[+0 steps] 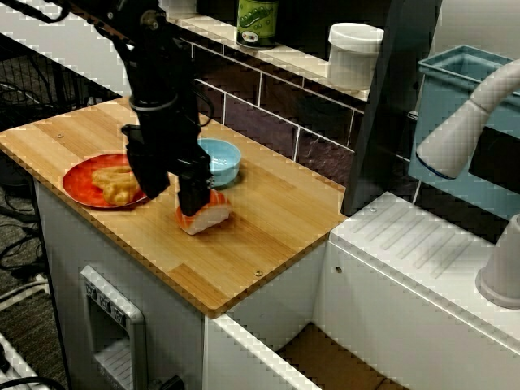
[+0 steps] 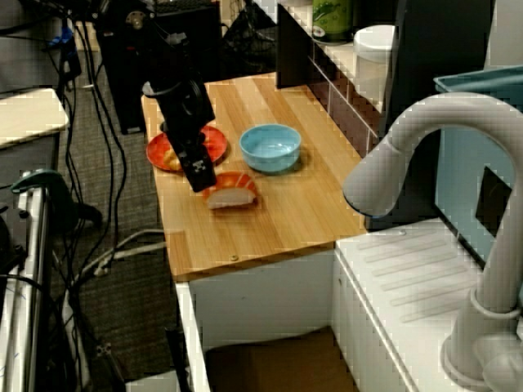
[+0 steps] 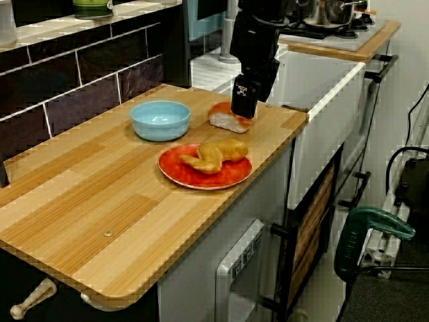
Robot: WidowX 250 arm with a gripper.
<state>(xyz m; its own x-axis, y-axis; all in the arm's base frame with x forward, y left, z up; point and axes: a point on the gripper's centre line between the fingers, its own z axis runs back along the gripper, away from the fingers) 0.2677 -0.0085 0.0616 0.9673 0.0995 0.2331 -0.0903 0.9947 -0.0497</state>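
Note:
My black gripper (image 1: 172, 191) hangs low over the wooden counter (image 1: 268, 236), jaws apart and nothing between them. In the counter-front view its right finger (image 1: 193, 195) touches or nearly touches a piece of salmon sushi (image 1: 205, 216), orange on white rice; its left finger is over the rim of a red plate (image 1: 79, 185). From the high view the gripper (image 2: 201, 176) stands at the left end of the sushi (image 2: 231, 191). From the counter-end view the gripper (image 3: 242, 107) partly covers the sushi (image 3: 225, 121).
A golden fried food piece (image 1: 114, 185) lies on the plate. A light blue bowl (image 1: 224, 159) sits just behind the gripper. A white faucet (image 2: 425, 131) and sink drainboard (image 1: 406, 244) are to the right. A green can (image 1: 257, 20) and white jar (image 1: 353, 53) stand on the back ledge.

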